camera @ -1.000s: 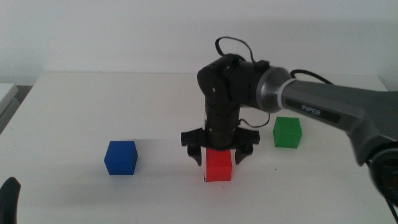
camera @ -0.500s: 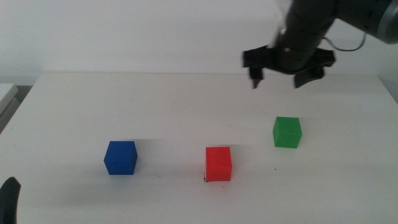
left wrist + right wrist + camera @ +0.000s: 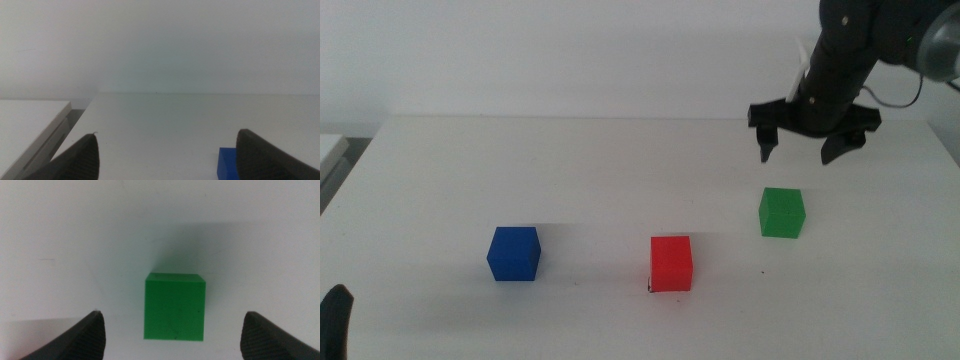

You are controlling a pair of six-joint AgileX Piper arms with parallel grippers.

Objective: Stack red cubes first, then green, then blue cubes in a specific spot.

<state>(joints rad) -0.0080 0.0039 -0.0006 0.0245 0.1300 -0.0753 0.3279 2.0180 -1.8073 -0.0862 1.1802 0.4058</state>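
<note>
My right gripper [image 3: 814, 152], jaws wide and empty, hangs directly above the green cube [image 3: 781, 212] near the table's right edge

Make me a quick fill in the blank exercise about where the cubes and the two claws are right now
1. The right claw hangs open above the ____ cube.
2. The red cube sits on the table between the blue cube and the ____ cube.
3. The left claw waits nearest the ____ cube.
4. No cube is ____ on another yet.

Missing words: green; green; blue; stacked
</note>
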